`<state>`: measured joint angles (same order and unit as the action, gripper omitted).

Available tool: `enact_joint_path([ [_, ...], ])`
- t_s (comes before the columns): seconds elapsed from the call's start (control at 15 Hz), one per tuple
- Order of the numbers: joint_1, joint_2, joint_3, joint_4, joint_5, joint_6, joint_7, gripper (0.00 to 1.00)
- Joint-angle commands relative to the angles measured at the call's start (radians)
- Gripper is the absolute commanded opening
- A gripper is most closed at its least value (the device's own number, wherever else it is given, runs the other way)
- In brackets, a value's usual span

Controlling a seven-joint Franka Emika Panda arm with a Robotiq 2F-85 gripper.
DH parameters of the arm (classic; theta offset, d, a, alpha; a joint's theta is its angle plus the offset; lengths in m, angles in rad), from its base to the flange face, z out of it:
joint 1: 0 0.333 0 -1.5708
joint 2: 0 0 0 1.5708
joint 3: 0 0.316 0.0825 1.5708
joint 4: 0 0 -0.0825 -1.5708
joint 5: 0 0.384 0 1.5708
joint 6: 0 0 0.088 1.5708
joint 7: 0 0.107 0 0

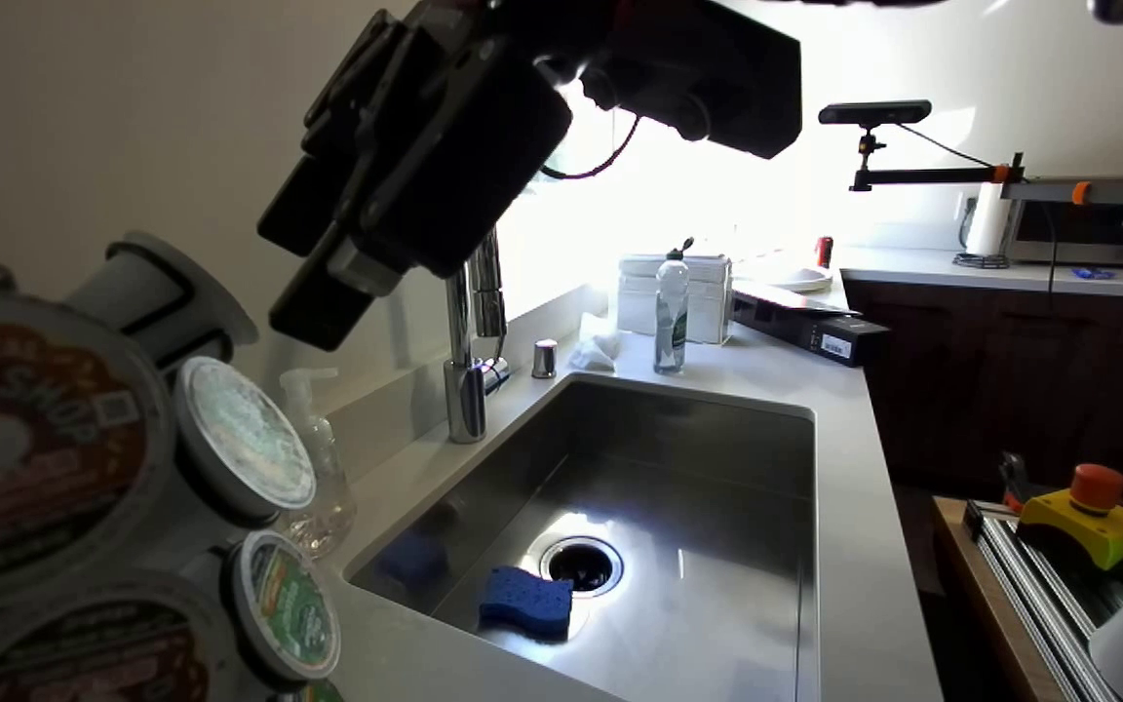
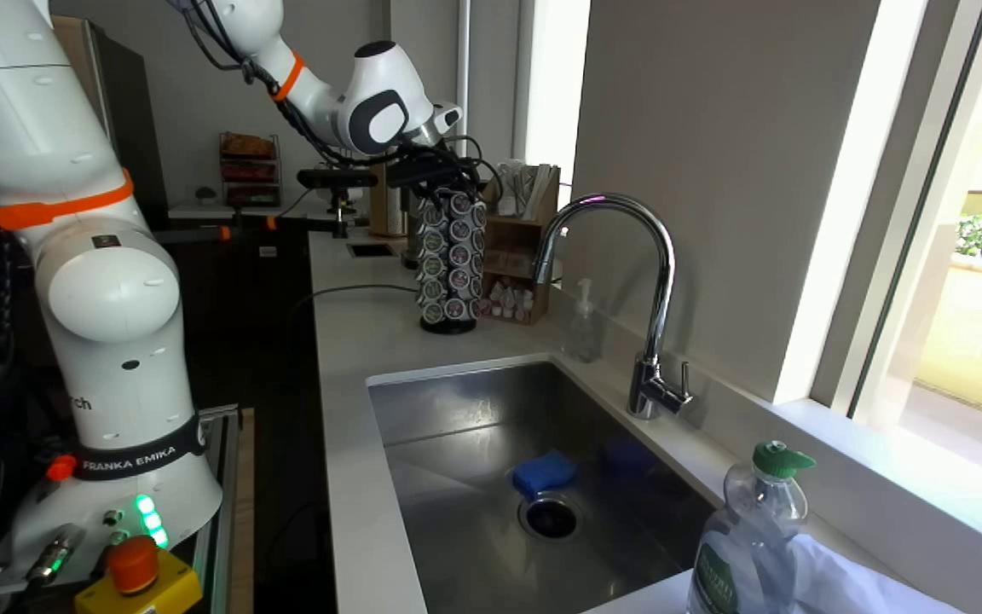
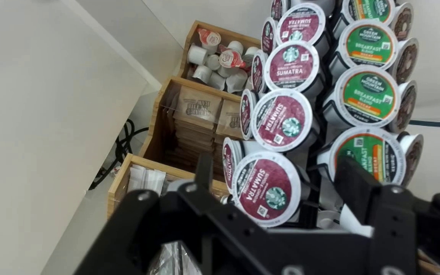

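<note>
My gripper [image 3: 274,162] stands open in the wrist view, its black fingers [image 3: 204,168] spread wide around a column of coffee pods. Nearest to it is a maroon Sumatra pod [image 3: 267,189], seen between the fingers and seated in the rack. The right finger overlaps a green Breakfast Blend pod [image 3: 365,152]; contact cannot be judged. In an exterior view the pod carousel [image 2: 453,264] stands upright on the counter, the gripper above its top and mostly hidden. Close to the camera, pods [image 1: 245,434] fill the left side of an exterior view, with the gripper [image 1: 290,271] above.
A wooden organizer [image 2: 512,256] with creamers [image 3: 224,61] and brown packets [image 3: 197,107] stands beside the carousel. Farther along are a soap dispenser [image 2: 582,324], a tall faucet [image 2: 666,264] and a steel sink [image 2: 448,418] with a blue sponge [image 2: 544,472]. A cable [image 2: 355,288] crosses the counter.
</note>
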<state>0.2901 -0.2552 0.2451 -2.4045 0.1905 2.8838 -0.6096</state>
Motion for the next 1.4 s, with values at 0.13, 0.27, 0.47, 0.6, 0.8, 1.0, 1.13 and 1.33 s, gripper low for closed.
enact_joint_path([
  [0.13, 0.001, 0.023, 0.010, 0.020, -0.012, 0.029, -0.011, 0.80],
  [0.27, -0.001, 0.029, 0.012, 0.027, -0.013, 0.030, -0.012, 0.76],
  [0.47, 0.000, 0.044, 0.013, 0.036, -0.011, 0.033, -0.016, 0.63],
  [0.6, 0.002, 0.052, 0.012, 0.038, -0.009, 0.042, -0.023, 0.52],
  [0.8, 0.002, 0.062, 0.014, 0.040, -0.009, 0.059, -0.030, 0.47],
  [1.0, 0.002, 0.070, 0.015, 0.044, -0.008, 0.066, -0.035, 0.36],
  [1.13, 0.002, 0.074, 0.015, 0.048, -0.009, 0.065, -0.036, 0.32],
  [1.33, 0.002, 0.081, 0.015, 0.054, -0.008, 0.064, -0.040, 0.12],
])
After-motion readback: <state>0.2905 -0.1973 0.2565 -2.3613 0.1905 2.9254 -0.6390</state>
